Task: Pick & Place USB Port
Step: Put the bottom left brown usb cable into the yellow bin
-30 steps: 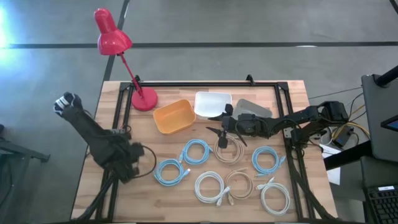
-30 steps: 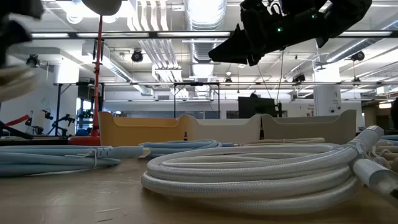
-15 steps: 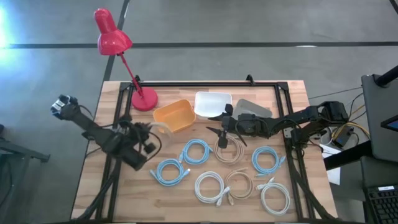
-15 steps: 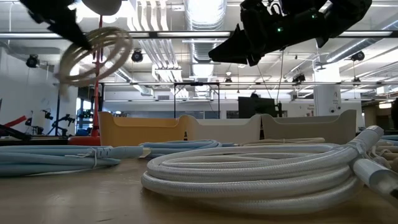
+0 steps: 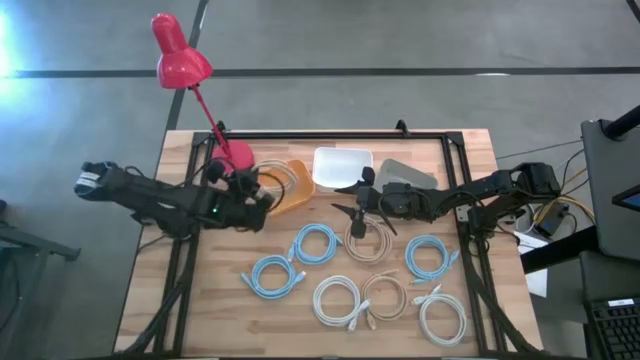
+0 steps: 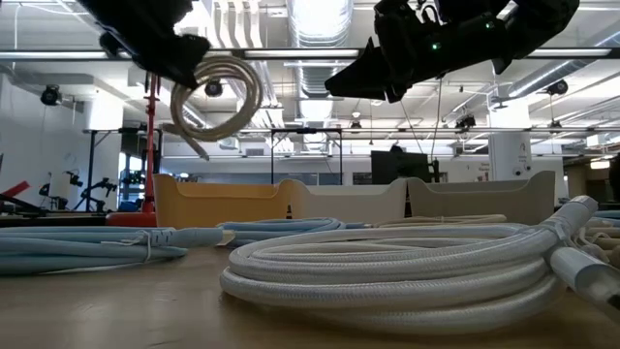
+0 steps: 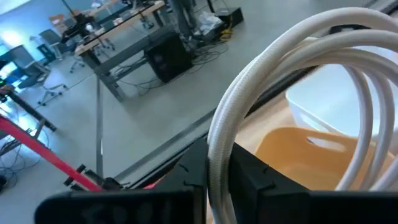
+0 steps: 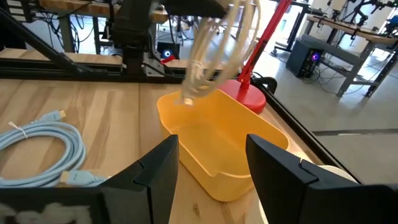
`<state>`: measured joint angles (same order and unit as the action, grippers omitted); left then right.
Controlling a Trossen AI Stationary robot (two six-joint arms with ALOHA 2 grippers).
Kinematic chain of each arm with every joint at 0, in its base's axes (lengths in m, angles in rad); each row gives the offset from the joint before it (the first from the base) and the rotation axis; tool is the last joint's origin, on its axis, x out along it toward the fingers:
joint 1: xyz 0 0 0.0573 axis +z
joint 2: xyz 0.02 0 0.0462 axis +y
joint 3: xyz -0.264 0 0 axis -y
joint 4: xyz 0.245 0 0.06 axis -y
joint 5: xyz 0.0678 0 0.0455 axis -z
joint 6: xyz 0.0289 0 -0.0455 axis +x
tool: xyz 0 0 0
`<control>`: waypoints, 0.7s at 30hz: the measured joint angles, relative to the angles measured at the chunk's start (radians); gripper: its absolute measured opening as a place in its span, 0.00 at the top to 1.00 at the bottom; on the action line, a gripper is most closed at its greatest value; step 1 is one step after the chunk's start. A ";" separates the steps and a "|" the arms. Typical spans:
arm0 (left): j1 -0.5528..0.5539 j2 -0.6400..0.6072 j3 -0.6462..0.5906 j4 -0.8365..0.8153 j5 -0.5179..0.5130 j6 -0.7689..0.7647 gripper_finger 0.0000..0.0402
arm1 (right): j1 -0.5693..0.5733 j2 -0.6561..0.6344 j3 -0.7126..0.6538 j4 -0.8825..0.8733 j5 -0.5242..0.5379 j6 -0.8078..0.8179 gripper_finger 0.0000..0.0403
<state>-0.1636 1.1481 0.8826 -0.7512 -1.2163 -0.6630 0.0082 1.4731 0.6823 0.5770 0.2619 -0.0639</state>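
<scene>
**Coil hanging over the orange bin: where the drop could miss**

My left pincer (image 5: 252, 192) is pinched on the cream USB cable coil (image 5: 285, 180), which hangs in the air from my fingers above the orange bin (image 5: 300, 197), near the tabletop's (image 5: 190, 310) far edge beside the red lamp's base (image 5: 238, 155). I hold only a few strands at one side, so the loops dangle and can swing. If I let go while the coil sways, I judge it could drape over the bin's rim or spill toward the white bin (image 5: 343, 165) next to it. A loose plug end trails low and could catch the wall as I lower. My right pincer (image 5: 357, 208) waits partly open above the beige coil (image 5: 368, 243) mid-tabletop, close enough that a wide swing might brush it.
</scene>
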 joint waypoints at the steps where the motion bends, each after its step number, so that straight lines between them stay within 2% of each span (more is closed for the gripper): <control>1: 0.021 0.000 -0.017 0.057 0.000 0.033 0.91 | 0.000 0.000 0.000 0.000 0.000 0.000 0.54; 5: 0.095 0.003 -0.084 0.231 0.003 0.112 0.91 | 0.000 0.000 0.000 0.000 0.000 0.001 0.54; 8: 0.136 0.010 -0.128 0.288 0.042 0.139 0.90 | 0.000 0.000 0.000 0.000 0.001 0.000 0.54; 13: 0.175 0.025 -0.209 0.373 0.084 0.102 0.91 | 0.000 0.001 0.000 0.000 0.002 0.001 0.54; 21: 0.189 0.052 -0.334 0.601 0.106 0.085 0.90 | 0.000 0.001 0.000 -0.001 0.003 0.004 0.54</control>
<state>0.0254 1.2004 0.5488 -0.1499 -1.1102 -0.5783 0.0078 1.4738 0.6823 0.5762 0.2649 -0.0597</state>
